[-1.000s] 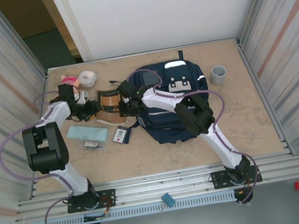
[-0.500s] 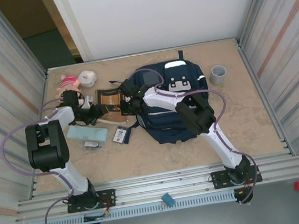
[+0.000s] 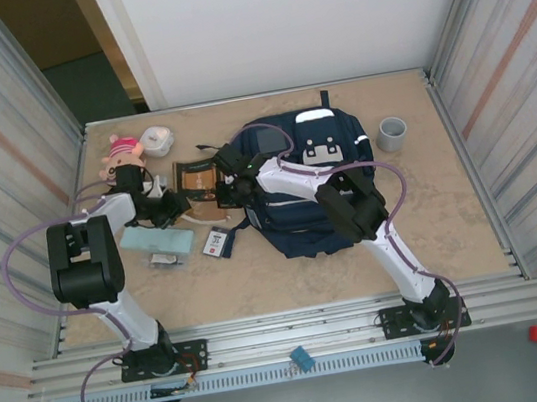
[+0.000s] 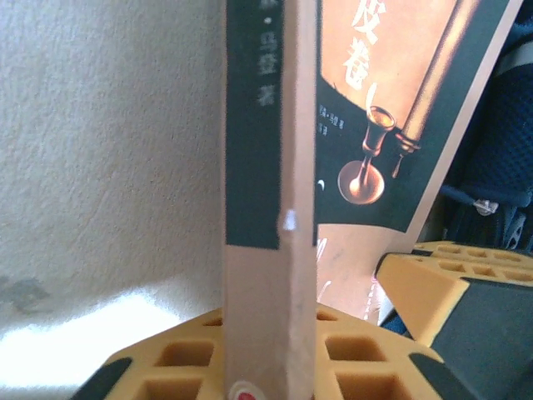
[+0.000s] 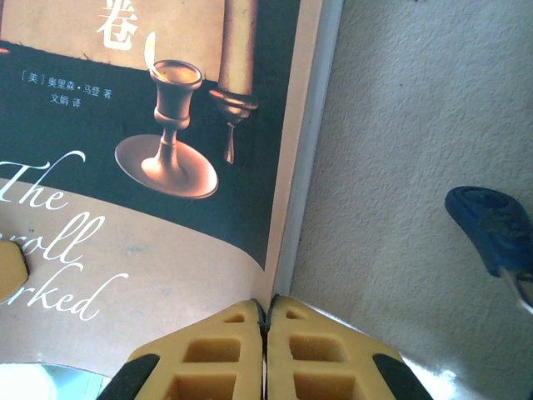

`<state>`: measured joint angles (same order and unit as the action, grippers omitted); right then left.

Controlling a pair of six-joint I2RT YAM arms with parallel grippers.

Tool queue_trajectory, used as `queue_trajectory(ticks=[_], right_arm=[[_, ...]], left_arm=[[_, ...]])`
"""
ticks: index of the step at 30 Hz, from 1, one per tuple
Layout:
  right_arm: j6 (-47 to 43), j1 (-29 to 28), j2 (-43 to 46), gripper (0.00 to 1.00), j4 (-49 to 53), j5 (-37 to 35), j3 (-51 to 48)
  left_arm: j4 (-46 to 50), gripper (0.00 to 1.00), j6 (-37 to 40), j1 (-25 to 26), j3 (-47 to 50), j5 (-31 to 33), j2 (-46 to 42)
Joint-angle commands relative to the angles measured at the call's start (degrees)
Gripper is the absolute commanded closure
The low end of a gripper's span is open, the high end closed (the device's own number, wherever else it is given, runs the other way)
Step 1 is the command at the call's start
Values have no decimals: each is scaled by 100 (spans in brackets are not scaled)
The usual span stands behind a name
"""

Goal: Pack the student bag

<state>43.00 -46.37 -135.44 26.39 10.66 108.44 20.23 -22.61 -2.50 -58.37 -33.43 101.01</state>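
Top external: student bag [image 3: 298, 232] just right of closed right gripper [image 3: 226, 190]; left gripper [image 3: 177, 206] clamps book [image 3: 194, 179].

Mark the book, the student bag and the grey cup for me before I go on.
book [image 3: 197, 179], top external view, middle of its cover.
student bag [image 3: 299, 235], top external view, navy fabric by its near edge.
grey cup [image 3: 392, 133], top external view, its open top.

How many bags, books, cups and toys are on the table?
student bag: 1
book: 1
grey cup: 1
pink toy: 1
Total: 4
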Motion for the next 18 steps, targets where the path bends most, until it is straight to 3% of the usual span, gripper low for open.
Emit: queue_trajectory(ticks=[1, 4, 8, 13, 18], right_arm=[[-33, -51, 145, 90, 499, 167, -290], [-55, 21, 588, 79, 271, 224, -420], [43, 231, 1532, 49, -318, 451, -868], [191, 403, 3016, 35, -1249, 346, -1812], [365, 545, 4560, 21, -2804, 282, -3359]], left_arm=[[-564, 93, -237, 33, 21, 69, -299], [-572, 100, -417, 46, 173, 111, -847], [-763, 100, -879, 118, 516, 151, -2039], [-1032, 100, -1481, 514, 599, 433, -3442], [-2375, 100, -1491, 1328, 885, 360, -4171]])
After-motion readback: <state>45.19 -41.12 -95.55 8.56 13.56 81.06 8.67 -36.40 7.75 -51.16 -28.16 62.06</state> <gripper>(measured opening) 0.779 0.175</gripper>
